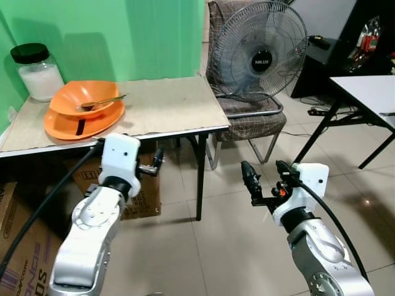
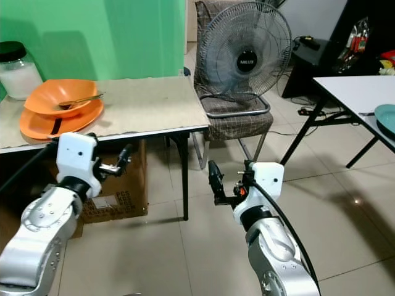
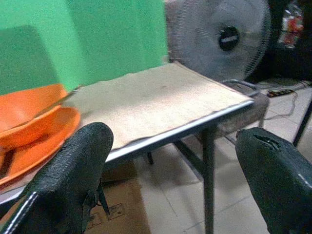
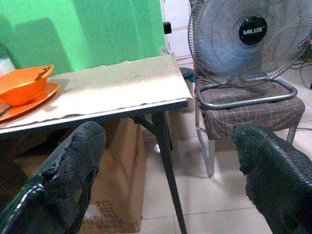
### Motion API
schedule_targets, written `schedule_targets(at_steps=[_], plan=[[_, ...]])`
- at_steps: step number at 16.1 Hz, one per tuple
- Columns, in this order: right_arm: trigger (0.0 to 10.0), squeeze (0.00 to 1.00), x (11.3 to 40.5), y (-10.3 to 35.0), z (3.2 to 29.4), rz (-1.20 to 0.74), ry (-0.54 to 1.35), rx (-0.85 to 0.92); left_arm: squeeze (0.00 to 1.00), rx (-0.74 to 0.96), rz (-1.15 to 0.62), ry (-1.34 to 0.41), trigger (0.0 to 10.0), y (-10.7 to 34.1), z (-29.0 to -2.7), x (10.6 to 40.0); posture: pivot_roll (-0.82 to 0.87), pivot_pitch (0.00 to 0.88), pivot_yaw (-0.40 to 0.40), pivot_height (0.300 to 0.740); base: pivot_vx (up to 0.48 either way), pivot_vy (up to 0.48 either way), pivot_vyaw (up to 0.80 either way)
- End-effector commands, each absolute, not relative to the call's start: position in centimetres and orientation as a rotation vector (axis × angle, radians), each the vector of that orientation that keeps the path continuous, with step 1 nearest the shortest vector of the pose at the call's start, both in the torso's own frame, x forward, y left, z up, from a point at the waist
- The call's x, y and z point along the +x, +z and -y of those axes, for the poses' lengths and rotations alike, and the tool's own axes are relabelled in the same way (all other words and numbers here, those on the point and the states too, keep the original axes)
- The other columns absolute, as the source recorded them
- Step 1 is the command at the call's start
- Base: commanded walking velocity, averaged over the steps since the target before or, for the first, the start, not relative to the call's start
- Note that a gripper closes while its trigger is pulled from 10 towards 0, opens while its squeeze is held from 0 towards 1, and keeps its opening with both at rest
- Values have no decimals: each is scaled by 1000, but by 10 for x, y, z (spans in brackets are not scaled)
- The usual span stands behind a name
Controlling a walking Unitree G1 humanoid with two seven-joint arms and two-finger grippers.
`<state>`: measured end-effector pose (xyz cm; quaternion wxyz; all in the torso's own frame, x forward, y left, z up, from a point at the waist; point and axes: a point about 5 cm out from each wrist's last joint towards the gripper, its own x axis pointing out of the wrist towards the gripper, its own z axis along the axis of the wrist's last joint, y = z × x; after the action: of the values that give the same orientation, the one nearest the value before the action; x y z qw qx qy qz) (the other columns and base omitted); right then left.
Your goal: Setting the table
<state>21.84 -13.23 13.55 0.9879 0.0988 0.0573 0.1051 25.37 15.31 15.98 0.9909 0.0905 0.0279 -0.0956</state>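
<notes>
An orange bowl [image 1: 86, 98] with a metal utensil [image 1: 102, 102] in it sits on an orange plate [image 1: 68, 131], at the left of a cloth-covered table [image 1: 166, 108]. A short dark item lies on the plate's rim. My left gripper [image 1: 153, 165] hangs just in front of and above the table's front edge, right of the plate. It is open and holds nothing. My right gripper [image 1: 266, 177] is over the floor to the right of the table, also open and holding nothing. The left wrist view shows the bowl [image 3: 24, 117] beyond the fingers.
A glass jar [image 1: 38, 71] with a black lid stands at the table's back left. A fan [image 1: 259, 52] rests on a chair [image 1: 253, 120] right of the table. Cardboard boxes [image 1: 145, 197] sit under the table. A white table [image 1: 370, 92] carries a teal plate [image 2: 386, 117].
</notes>
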Motion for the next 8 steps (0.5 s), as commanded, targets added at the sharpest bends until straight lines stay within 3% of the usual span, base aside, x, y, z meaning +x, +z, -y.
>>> schedule_targets(at_steps=[1,6,8], plan=[[10000,0,220,135,133,-121,211,186,0,185,-47,-193,10000,163,-151,256,69,0,3,740,292,0,0],[10000,0,220,134,133,-128,224,176,0,183,-46,-194,10000,163,-151,256,69,0,2,740,313,0,700],[10000,0,222,131,135,-143,223,161,0,181,-45,-192,10000,162,-151,256,71,0,-3,740,311,0,0]])
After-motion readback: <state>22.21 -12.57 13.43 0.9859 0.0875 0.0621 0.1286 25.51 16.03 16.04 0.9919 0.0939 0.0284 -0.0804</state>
